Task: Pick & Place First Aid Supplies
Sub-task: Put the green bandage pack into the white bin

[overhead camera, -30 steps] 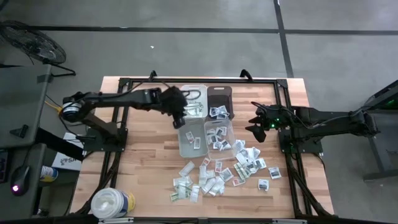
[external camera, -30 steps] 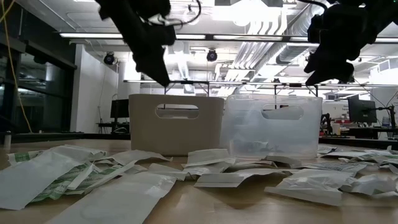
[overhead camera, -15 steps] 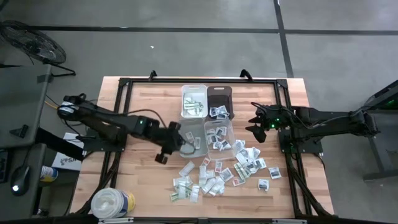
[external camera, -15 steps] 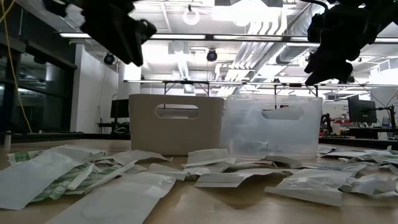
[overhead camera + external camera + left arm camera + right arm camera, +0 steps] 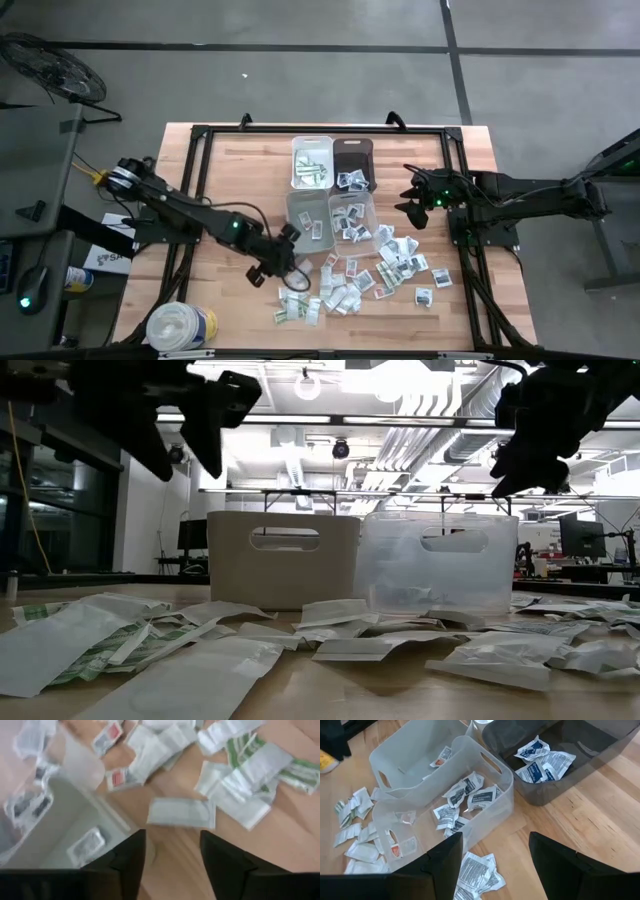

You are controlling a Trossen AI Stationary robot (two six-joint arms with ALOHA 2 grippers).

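Observation:
The first aid supplies, small flat white and greenish packets (image 5: pixel 350 280), lie loose on the wooden table near its front edge, and more lie inside the bins. My left gripper (image 5: pixel 283 258) hovers open above the table, just left of the pile and near a clear bin (image 5: pixel 308 222). In the left wrist view its fingers (image 5: pixel 172 865) hold nothing, with a white packet (image 5: pixel 181 812) lying flat ahead of them. My right gripper (image 5: pixel 408 205) waits open in the air at the right of the bins, nothing between its fingers (image 5: pixel 495 865).
Four bins stand in a block at mid-table: a white one (image 5: pixel 312 160), a dark one (image 5: pixel 352 163) and two clear ones (image 5: pixel 350 215), each holding packets. A big white round tub (image 5: pixel 180 325) stands at the near left corner. Bare wood lies left of the pile.
My left gripper has swung from over the far white bin toward the table's near edge and slightly down, ending beside the near clear bin at the packet pile. Its wrist has rolled, and its fingers stand wider apart than before. The right arm kept still.

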